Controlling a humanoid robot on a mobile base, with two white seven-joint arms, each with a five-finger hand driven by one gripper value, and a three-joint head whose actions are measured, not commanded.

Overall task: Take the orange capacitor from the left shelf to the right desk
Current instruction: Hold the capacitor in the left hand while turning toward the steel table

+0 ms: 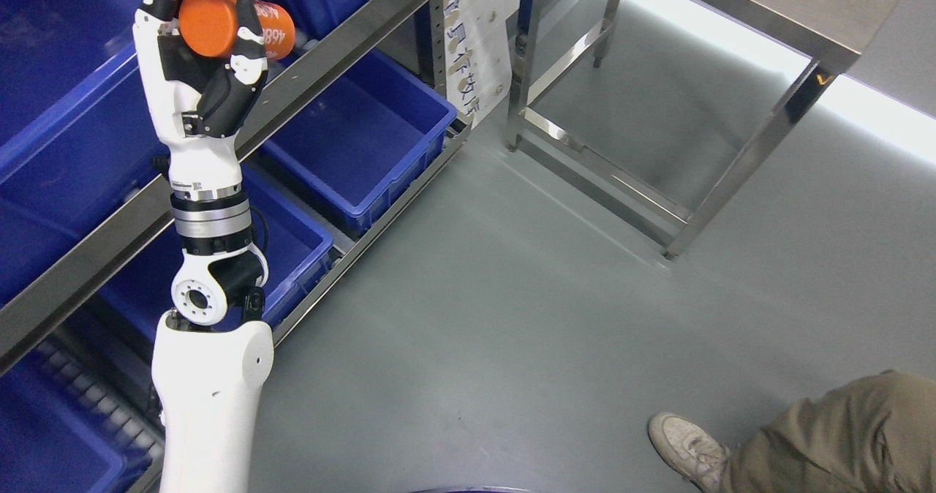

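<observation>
Left hand (201,47) fingers closed around orange capacitor (234,23), held clear above the shelf (307,76) rail. Rigid, smooth cylinder, likely light; slip risk judged moderate. Grip sits mid-body, which suits. Desk (760,17) well apart, right.

A: What does the orange capacitor (235,25) look like?

B: It is a short, smooth orange cylinder with a plain flat end and white digits printed along its side.

A: How is it positioned?

B: It lies tilted on its side, flat end facing the camera, at the upper left. It is held up off any surface, gripped within the left robot hand (201,47), in front of the shelf rail (322,58).
</observation>
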